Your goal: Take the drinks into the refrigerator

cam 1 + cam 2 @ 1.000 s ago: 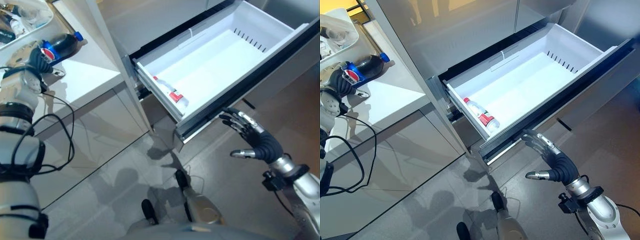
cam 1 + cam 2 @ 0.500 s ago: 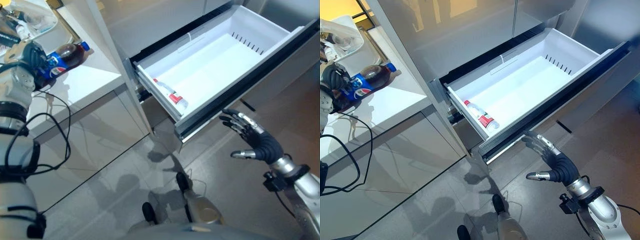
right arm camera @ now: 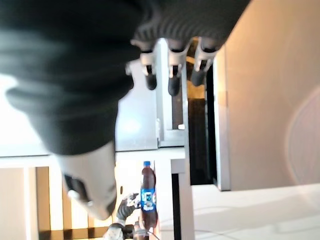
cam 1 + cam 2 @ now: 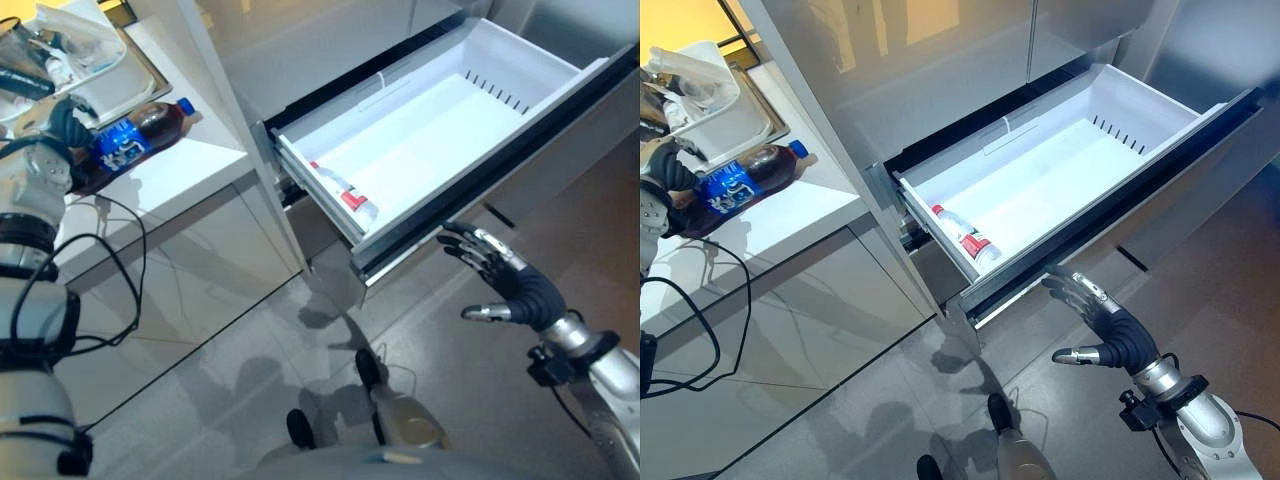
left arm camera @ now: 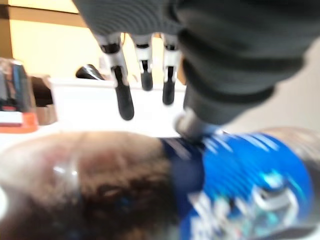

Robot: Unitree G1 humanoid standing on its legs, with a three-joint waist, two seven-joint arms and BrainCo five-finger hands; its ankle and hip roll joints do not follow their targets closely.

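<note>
Left hand (image 4: 662,185) is up at the robot's far left, arm bent and raised, fingers (image 5: 123,102) and thumb partly open beside a cola bottle (image 4: 740,187) lying on the counter. Right hand (image 4: 512,288) hangs low on the right, forearm reaching in from the lower right corner, fingers (image 4: 470,243) spread and relaxed, thumb stuck out sideways, gripping nothing.
</note>
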